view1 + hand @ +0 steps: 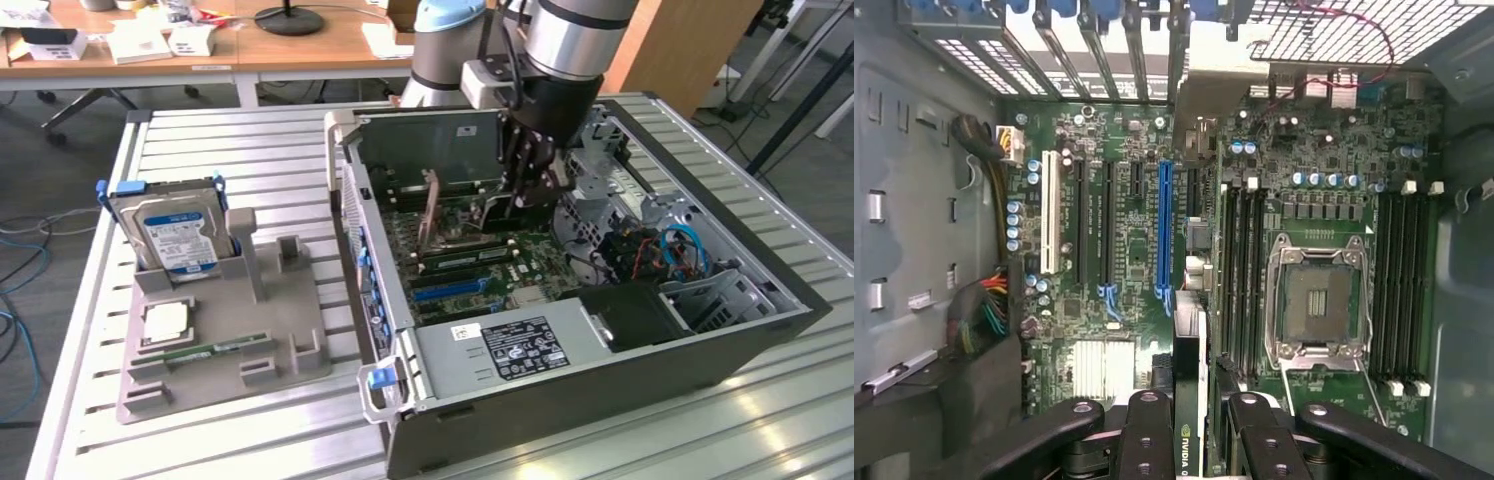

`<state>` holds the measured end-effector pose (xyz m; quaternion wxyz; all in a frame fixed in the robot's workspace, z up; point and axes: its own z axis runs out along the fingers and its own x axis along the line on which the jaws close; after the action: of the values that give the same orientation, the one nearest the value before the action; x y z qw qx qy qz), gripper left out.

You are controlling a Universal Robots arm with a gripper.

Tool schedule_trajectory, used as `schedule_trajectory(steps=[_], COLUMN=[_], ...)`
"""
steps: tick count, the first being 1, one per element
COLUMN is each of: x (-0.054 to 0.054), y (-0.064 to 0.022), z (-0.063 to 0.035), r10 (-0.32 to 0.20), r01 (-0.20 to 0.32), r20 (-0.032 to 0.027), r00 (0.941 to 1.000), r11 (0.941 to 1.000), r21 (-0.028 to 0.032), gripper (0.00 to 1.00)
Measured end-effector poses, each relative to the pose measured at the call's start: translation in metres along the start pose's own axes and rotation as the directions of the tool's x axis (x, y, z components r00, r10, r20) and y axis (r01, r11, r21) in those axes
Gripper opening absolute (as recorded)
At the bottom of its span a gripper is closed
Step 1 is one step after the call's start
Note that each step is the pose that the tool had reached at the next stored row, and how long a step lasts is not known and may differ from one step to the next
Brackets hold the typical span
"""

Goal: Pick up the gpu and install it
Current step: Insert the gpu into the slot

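- Gripper [1199,450] closed on the gpu [1188,385]; card sits edge-on between the fingers.
- Gpu is down inside the case [601,400], over the motherboard's [1274,150] middle, just beside the blue slot [1164,230].
- Pickup done. Card looks unseated, so installing is left.

A slatted metal table [200,440] stands on grey floor [40,170], with a wooden desk [320,50] behind.

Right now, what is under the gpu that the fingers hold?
The motherboard, with its blue slot and empty processor socket in view. The strip directly below the gpu is covered by the card itself.
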<state>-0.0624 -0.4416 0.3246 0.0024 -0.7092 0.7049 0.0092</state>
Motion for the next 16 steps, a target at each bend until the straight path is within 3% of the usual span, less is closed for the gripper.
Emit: schedule_trajectory(steps=[16], x=[0.0002], y=[0.0022], z=[0.0100], r10=[-0.002], r01=[0.002], r20=[-0.0001], r00=[1.0000], r11=[1.0000], r21=[0.0010], gripper=[0.26])
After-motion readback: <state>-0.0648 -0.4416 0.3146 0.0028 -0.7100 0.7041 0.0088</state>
